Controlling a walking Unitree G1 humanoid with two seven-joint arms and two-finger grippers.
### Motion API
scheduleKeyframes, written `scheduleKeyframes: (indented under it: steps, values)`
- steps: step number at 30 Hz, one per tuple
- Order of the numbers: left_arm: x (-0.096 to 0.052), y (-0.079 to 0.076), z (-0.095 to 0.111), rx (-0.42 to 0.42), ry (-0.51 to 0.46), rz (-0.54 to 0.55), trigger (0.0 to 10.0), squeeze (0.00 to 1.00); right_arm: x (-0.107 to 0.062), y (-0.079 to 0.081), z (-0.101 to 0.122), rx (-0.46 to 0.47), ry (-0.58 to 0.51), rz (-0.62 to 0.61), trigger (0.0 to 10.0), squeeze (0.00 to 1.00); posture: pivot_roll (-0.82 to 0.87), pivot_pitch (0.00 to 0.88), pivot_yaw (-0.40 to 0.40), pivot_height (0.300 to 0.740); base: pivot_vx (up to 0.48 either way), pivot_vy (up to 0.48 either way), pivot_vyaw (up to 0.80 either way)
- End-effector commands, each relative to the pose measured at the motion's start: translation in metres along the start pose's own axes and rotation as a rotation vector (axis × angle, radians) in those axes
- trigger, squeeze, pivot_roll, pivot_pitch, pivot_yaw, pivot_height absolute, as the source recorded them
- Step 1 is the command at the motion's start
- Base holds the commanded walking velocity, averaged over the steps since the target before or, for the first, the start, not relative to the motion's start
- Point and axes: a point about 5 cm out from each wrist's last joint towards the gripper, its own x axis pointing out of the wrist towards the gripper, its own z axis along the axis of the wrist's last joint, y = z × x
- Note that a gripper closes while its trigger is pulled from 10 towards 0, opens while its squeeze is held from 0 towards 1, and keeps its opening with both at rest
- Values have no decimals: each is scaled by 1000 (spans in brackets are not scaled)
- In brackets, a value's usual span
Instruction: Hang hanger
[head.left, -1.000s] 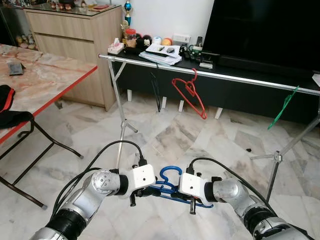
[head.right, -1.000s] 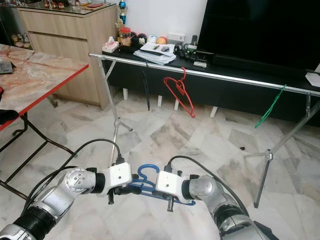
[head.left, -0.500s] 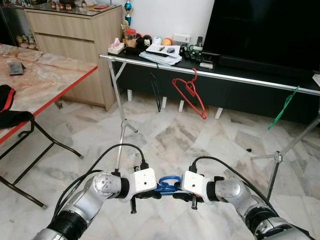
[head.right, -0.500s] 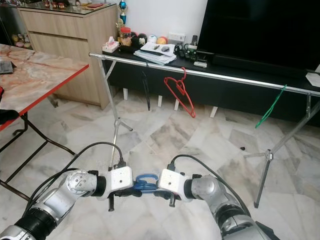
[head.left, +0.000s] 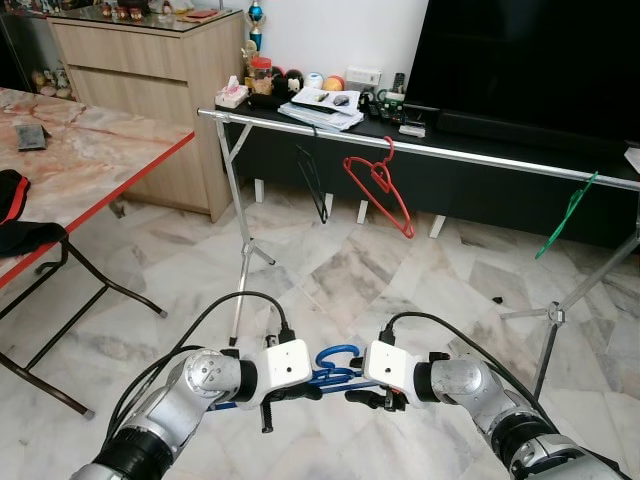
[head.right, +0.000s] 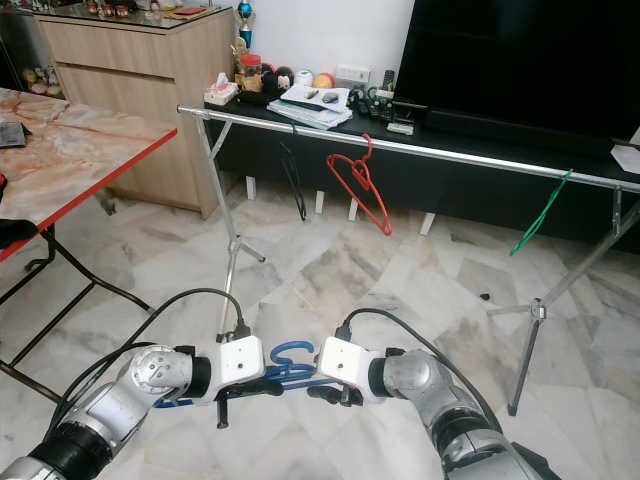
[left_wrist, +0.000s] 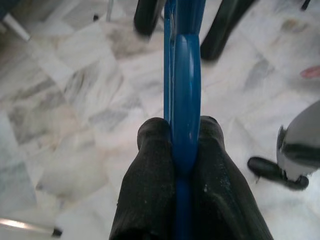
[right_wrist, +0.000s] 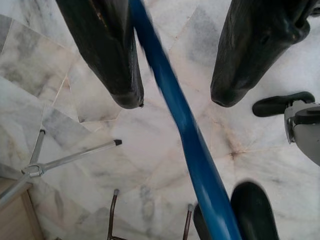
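From the head views, the blue hanger (head.left: 335, 365) sits low in front of the robot, between the left end effector (head.left: 290, 390) and the right end effector (head.left: 368, 397), well short of the silver rail (head.left: 420, 148) where a red hanger (head.left: 382, 190) and a green hanger (head.left: 566, 215) already hang.

In the left wrist view, the left end effector's fingers (left_wrist: 150, 175) are clamped tight on the blue hanger's bar, which runs away edge-on.

In the right wrist view, the right end effector's fingers (right_wrist: 107, 55) stand apart with the blue bar passing between them, seemingly untouched.

The risk, as I judge it: with one narrow pinch carrying the hanger, it could swivel or slip on the way up, leaving the hook turned wrong for the rail, or knocking the red hanger.
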Motion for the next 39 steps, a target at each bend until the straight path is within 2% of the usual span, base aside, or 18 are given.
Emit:
scheduleKeyframes:
  steps: [1,9,15,16,17,19,20,21,22,24,25,27,29,31,32,33,35,39]
  values:
    - [-10,5,-10,3,48,38,0,0,-4,-1,-6,18,20,-1,10000,0,143,19,-90,740,0,0,0]
    - [-19,-4,-42,68,230,14,0,0,-5,1,-9,12,44,11,10000,0,138,21,-93,740,0,0,0]
    - [-25,-2,-63,-36,309,204,471,0,-6,8,-25,59,100,-56,10000,0,130,24,-95,740,0,0,0]
    - [-25,-1,-66,-109,276,315,9176,0,-8,8,-36,129,144,-168,10000,0,129,27,-100,740,0,0,0]
    - [-25,-1,-68,-170,255,379,10000,0,-9,9,-43,169,179,-233,10000,0,128,31,-100,740,0,0,0]
    - [-25,-1,-68,-270,204,472,10000,0,-10,13,-54,232,225,-337,10000,0,127,32,-100,740,0,0,0]
    - [-25,-1,-67,-364,136,563,10000,0,-9,20,-63,371,223,-435,10000,0,124,35,-99,740,0,0,0]
    - [-25,-1,-67,-364,136,563,10000,0,-9,20,-63,371,223,-435,10000,0,124,35,-99,740,0,0,0]
    - [-25,-1,-67,-416,104,604,10000,0,-9,25,-68,460,219,-482,10000,0,123,36,-97,740,0,0,0]
    - [-27,-5,-66,-538,1,715,10000,0,-11,48,-92,845,221,-694,10000,0,127,39,-88,740,0,0,0]
    - [-27,-5,-66,-538,1,715,10000,0,-11,48,-92,845,221,-694,10000,0,127,39,-88,740,0,0,0]
    - [-27,-9,-60,-599,-87,765,10000,0,-12,79,-112,1202,241,-847,10000,0,128,35,-85,740,0,0,0]
    - [-26,-9,-53,-589,-131,757,10000,0,-11,99,-121,1289,282,-872,10000,0,127,33,-82,740,0,0,0]
    - [-26,-9,-53,-589,-131,757,10000,0,-11,99,-121,1289,282,-872,10000,0,127,33,-82,740,0,0,0]
    - [-23,-7,-48,-569,-145,734,10000,0,-6,124,-126,1317,349,-833,10000,0,117,21,-75,740,0,0,0]
    - [-23,-7,-48,-569,-145,734,10000,0,-6,124,-126,1317,349,-833,10000,0,117,21,-75,740,0,0,0]
    - [-17,-4,-44,-518,-123,709,10000,0,1,147,-126,1259,394,-734,10000,0,110,8,-64,740,120,-137,0]
    - [-15,-2,-43,-517,-122,710,10000,0,-3,150,-130,1319,394,-777,10000,0,107,4,-61,740,247,-333,0]
